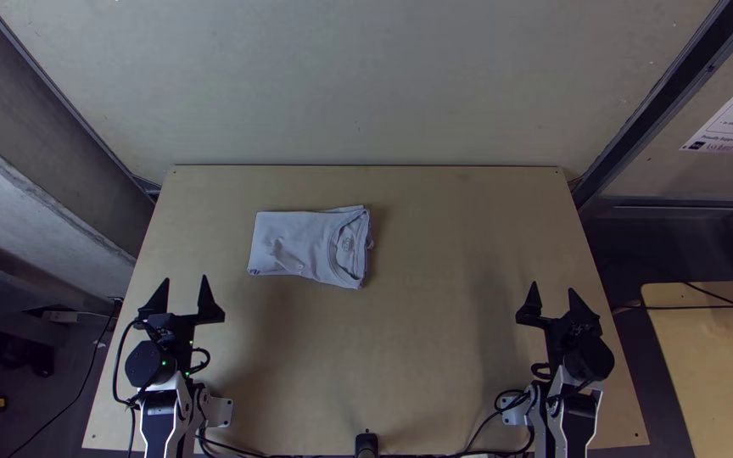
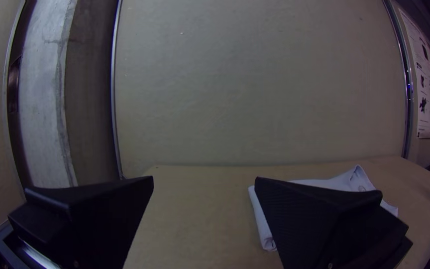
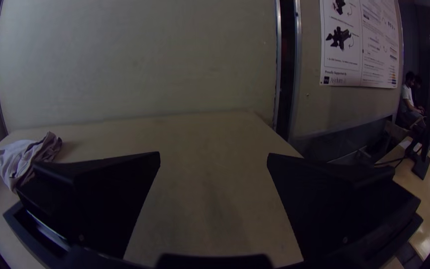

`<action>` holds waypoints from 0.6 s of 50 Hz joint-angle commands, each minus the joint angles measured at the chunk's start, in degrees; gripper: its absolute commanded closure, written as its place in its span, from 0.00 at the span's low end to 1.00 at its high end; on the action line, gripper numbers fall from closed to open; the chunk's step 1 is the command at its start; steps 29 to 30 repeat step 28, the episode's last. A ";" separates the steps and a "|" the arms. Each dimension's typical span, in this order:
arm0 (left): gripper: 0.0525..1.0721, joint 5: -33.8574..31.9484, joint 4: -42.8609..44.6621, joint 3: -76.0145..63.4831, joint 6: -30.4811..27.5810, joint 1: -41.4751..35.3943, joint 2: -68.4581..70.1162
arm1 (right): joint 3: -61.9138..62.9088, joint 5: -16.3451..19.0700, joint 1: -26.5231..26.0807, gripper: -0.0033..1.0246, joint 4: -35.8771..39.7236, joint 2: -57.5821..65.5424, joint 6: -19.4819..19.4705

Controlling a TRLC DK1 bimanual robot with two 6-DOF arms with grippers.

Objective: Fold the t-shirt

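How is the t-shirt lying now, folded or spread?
Folded: the t-shirt lies as a compact, roughly rectangular bundle, its collar showing near one end.

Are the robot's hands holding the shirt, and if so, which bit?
Nothing is held: the left gripper and right gripper are both open, with the folded T-shirt lying on the table beyond them.

The t-shirt (image 1: 303, 243) is pale lilac-grey, folded into a compact, roughly rectangular bundle, lying flat on the table (image 1: 434, 356). Its long sides run roughly along the table's far edge, slightly askew. The curved collar lies on top at the right-hand end, where the fabric is rumpled; small creases mark the rest. It sits left of centre, nearer the far edge than the near one, the far left corner being closest.
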State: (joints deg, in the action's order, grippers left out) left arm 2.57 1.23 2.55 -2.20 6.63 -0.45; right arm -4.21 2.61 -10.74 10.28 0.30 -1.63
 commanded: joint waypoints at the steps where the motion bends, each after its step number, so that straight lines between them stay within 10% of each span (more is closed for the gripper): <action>1: 0.04 -1.07 -1.23 -2.37 -0.26 0.49 0.45 | 0.69 -0.24 -0.33 0.04 -0.35 -0.12 0.40; 30: 0.04 -1.16 -1.32 -2.37 -0.26 0.49 0.45 | 0.69 -0.24 -0.16 0.04 -0.44 -0.47 0.40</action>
